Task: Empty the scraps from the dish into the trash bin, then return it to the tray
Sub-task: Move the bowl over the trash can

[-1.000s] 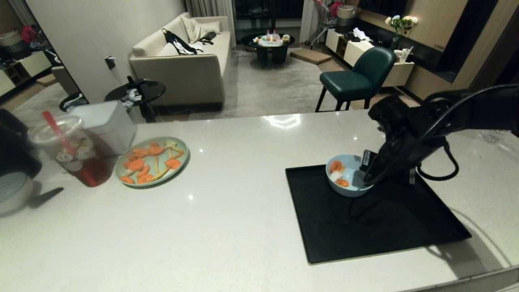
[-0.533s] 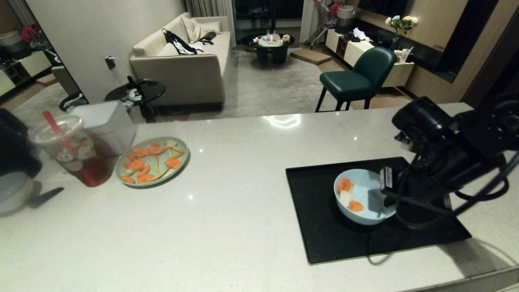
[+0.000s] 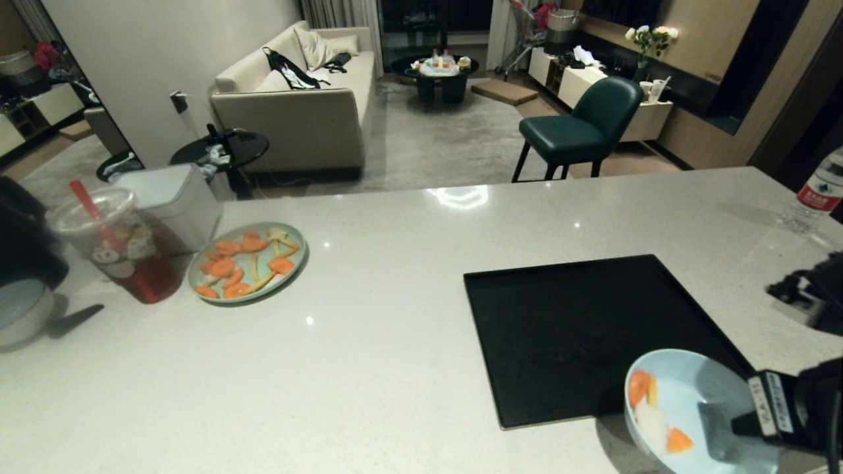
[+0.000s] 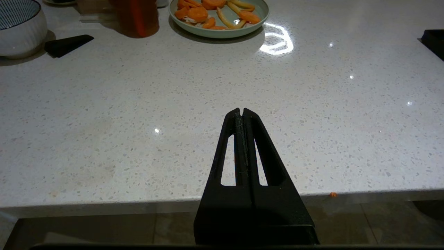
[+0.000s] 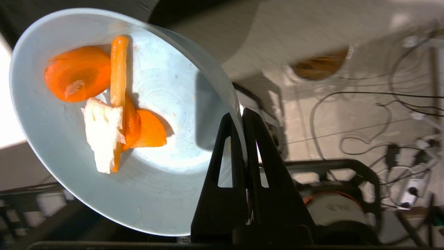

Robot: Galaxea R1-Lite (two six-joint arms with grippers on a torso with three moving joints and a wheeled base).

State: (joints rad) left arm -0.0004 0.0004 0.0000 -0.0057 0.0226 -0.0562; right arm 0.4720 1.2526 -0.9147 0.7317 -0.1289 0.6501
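A water bottle (image 3: 815, 191) with a red label stands at the far right of the counter (image 3: 395, 316); its print is too small to read. A white sticker on the right gripper (image 5: 242, 113) carries marks that cannot be read either. The plastic cup (image 3: 112, 243) of red drink at the far left, with its red straw, bears a small printed figure but no readable words.

The right gripper holds the light-blue bowl (image 3: 691, 408) by its rim, fingers pinched nearly together with the wall of the bowl between them. In the head view the bowl hangs at the counter's near right corner, off the black tray (image 3: 593, 329) and just past the tray's near right corner. The scraps (image 5: 104, 114) lie inside it: orange carrot slices, a pale strip and a whitish chunk.

Only the right wrist view shows the bowl tilted over the floor, with cables and a power strip below, blurred. What looks like the trash bin appears only in that view.

The left gripper (image 4: 242, 113) shows only in its own wrist view, fingers pressed together and empty, parked at the counter's near edge. That view also gives a closer look at the pale-green plate (image 4: 218, 15) of carrot slices and yellow strips, and a white striped bowl (image 4: 20, 27) beside it.
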